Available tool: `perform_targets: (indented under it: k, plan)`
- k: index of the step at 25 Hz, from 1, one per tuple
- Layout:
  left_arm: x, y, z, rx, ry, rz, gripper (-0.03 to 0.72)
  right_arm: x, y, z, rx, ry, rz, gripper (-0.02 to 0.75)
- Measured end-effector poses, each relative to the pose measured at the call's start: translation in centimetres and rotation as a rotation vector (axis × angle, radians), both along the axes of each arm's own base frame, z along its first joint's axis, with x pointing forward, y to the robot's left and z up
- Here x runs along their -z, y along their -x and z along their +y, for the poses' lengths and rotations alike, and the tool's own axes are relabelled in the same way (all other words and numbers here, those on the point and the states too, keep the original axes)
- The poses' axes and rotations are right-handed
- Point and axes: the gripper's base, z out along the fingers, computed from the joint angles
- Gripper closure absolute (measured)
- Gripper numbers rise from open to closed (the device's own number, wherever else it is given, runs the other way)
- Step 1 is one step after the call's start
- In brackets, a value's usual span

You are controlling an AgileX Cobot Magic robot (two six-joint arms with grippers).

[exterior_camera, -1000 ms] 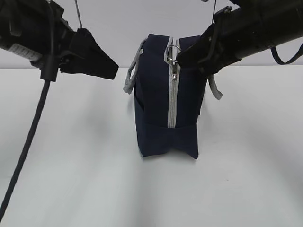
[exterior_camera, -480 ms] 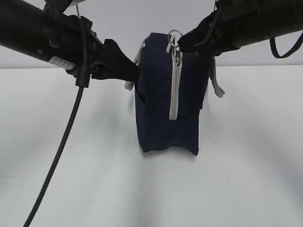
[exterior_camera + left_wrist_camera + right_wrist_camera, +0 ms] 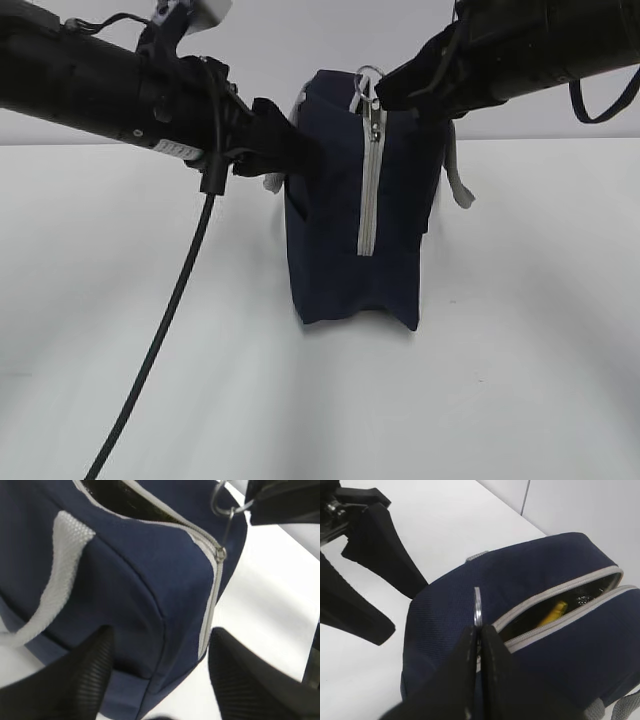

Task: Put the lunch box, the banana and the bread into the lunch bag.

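since the lunch bag [image 3: 355,220] stands upright in the middle of the table [image 3: 520,350] with its top zipper [image 3: 555,610] partly open, we judge the packing nearly done and the closing in hand. through the gap our right wrist view shows a strip of yellow, likely the banana [image 3: 552,614]; the lunch box and the bread we cannot see, so we cannot tell whether they are inside. our right gripper [image 3: 479,632] has its fingers pressed together on the ring pull [image 3: 477,606] at the bag's near end. our left gripper [image 3: 160,667] has its fingers apart, straddling the bag's near corner, seemingly to brace it. what remains, as far as we can judge, is drawing the zipper closed.
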Motion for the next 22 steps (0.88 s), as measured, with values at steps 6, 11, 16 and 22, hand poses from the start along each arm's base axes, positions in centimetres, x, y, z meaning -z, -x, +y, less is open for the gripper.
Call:
perform_targets:
  k: [6, 11, 16, 22]
  plan:
    - [0.6, -0.6, -0.5, 0.003, 0.049, -0.008, 0.264, 0.2, -0.1, 0.1, -0.001, -0.001, 0.009, 0.738]
    - [1.8, -1.1, -0.8, 0.011, 0.047, 0.008, 0.282, 0.4, -0.2, 0.1, -0.001, -0.007, 0.018, 0.738]
    - [1.9, -1.1, -0.8, 0.013, 0.046, 0.009, 0.465, 0.6, -0.3, 0.2, 0.003, -0.017, 0.027, 0.738]
    - [2.0, -0.9, -0.9, 0.034, 0.052, 0.021, 0.681, 0.5, -0.3, 0.3, 0.006, -0.036, 0.034, 0.738]
